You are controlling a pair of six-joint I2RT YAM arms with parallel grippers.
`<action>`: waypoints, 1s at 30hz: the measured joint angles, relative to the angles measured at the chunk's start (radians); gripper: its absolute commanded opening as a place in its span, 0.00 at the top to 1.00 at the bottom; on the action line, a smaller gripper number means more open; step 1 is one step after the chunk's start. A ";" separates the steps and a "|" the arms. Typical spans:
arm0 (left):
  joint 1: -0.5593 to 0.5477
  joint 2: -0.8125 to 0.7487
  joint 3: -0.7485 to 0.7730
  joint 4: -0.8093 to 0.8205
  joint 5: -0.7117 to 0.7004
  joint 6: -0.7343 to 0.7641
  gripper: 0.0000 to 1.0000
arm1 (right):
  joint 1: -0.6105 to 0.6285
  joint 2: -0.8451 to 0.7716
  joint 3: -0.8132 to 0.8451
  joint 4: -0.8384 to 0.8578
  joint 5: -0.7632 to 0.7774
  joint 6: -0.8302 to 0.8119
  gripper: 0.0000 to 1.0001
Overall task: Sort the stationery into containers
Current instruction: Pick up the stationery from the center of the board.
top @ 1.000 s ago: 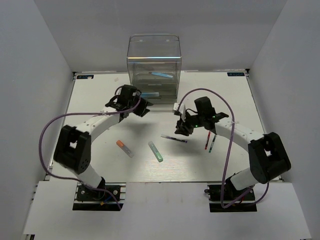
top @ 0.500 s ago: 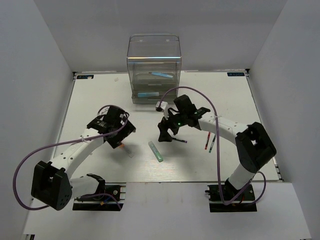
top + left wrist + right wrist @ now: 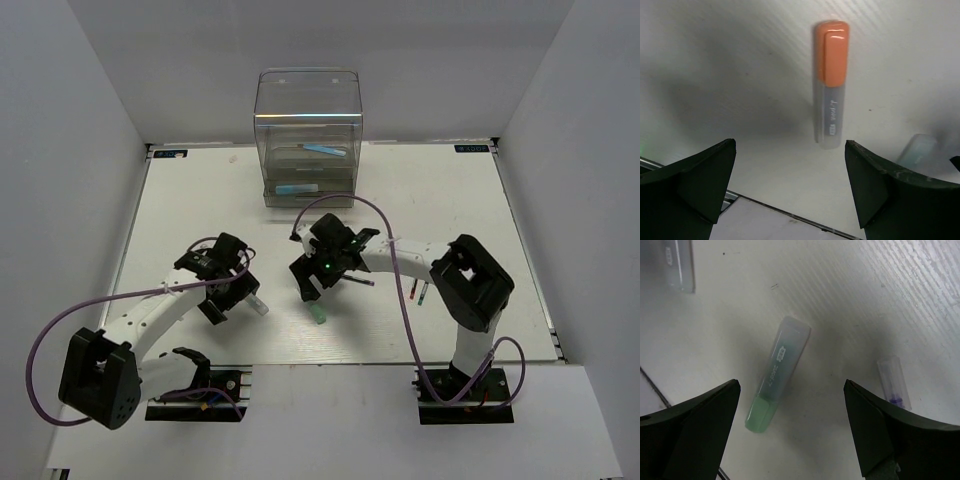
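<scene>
My left gripper (image 3: 230, 297) hangs open just above the orange-capped marker (image 3: 831, 85), which lies flat ahead of the fingers (image 3: 700, 175); only its clear end (image 3: 258, 306) shows from above. My right gripper (image 3: 307, 284) is open over the green-tipped marker (image 3: 777, 375) (image 3: 318, 311), with nothing between its jaws. A thin dark pen (image 3: 357, 282) (image 3: 894, 384) lies just right of it. Red (image 3: 413, 292) and teal (image 3: 424, 294) pens lie farther right. The clear drawer unit (image 3: 308, 110) stands at the back, with a light blue pen (image 3: 322, 150) in one drawer and a blue one (image 3: 296, 188) lower down.
White walls close in the table (image 3: 470, 200) on three sides. Purple cables loop over both arms. The table's front edge (image 3: 790, 215) runs close under the left gripper. The clear end of the orange-capped marker (image 3: 677, 265) shows in the right wrist view.
The left arm has swung back from the drawer unit toward the front, and the right has moved left and a little forward. The left gripper now sits over the orange-capped marker, the right over the green-tipped marker.
</scene>
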 measured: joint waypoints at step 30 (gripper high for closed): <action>0.000 -0.096 -0.156 0.063 -0.043 -0.188 0.00 | 0.153 0.076 0.072 -0.067 0.342 0.034 0.77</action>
